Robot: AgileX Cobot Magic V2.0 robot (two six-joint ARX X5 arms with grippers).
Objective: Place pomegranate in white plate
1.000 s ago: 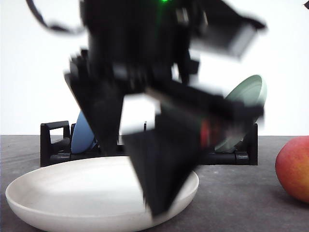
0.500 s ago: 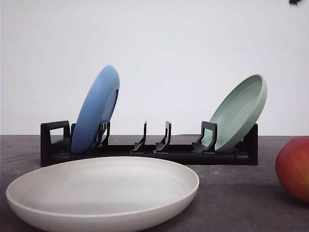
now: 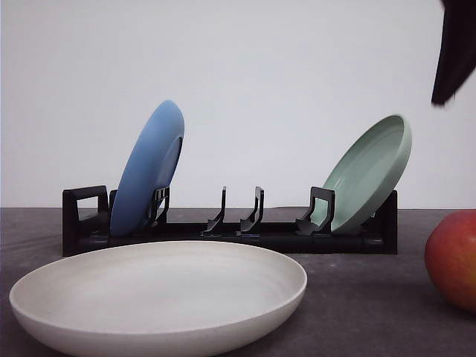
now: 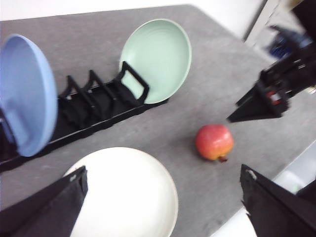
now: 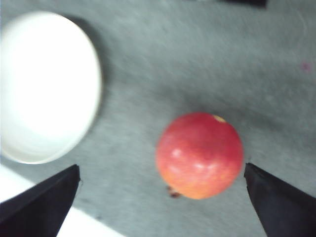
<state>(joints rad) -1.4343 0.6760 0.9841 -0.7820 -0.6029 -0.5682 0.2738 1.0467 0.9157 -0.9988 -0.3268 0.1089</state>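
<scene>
The pomegranate [image 3: 454, 256] lies on the grey table at the right edge of the front view, red fading to orange. In the right wrist view the pomegranate [image 5: 200, 155] sits below and between the spread fingers of my right gripper [image 5: 162, 168], which is open and holds nothing. The white plate [image 3: 160, 297] rests flat at the front left, apart from the fruit. My left gripper [image 4: 163, 173] is open and empty, high above the white plate [image 4: 123, 192]. From there I see the pomegranate [image 4: 214, 141] and the right gripper [image 4: 266, 96] near it.
A black dish rack [image 3: 82, 223] stands behind the white plate, holding a blue plate [image 3: 149, 167] at its left end and a mint-green plate [image 3: 372, 171] at its right end. A dark arm part [image 3: 455, 52] hangs at the front view's top right.
The blurred black arm that covered the middle of the front view a second ago has left it. A dark arm part has come down into the top right corner.
</scene>
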